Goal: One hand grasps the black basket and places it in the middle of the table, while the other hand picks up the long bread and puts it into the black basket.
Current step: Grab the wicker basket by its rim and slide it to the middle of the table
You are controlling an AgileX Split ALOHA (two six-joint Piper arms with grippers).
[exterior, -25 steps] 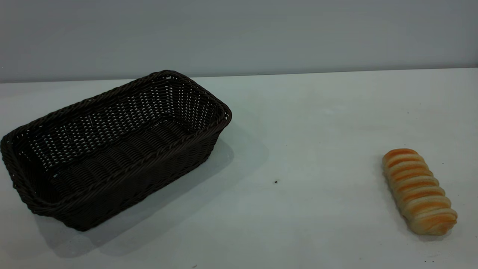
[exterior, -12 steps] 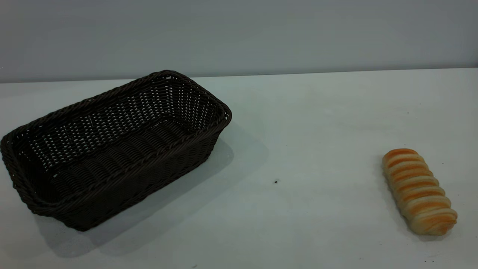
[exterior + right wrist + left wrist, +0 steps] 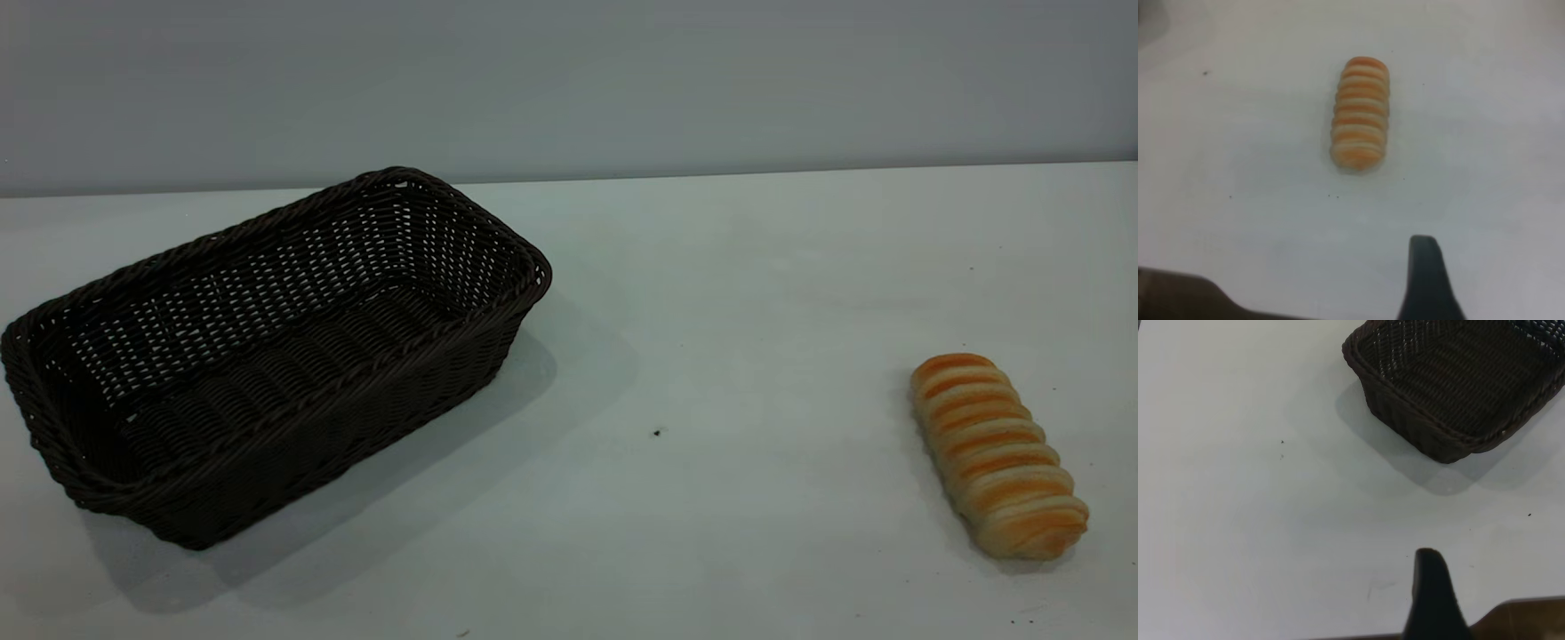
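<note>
Left gripper [image 3: 1431, 600] is hovering short of the black basket [image 3: 1458, 387]; its jaw opening cannot be told. It has yet to close over the braided rim nearest the jaws.

A black basket [image 3: 267, 356] of dark woven wicker, its rim braided and its walls open-weave, sits on a smooth, matt white table [image 3: 756, 293]. The long bread [image 3: 997, 453] has a ridged, soft-looking cream and orange-brown crust.
</note>
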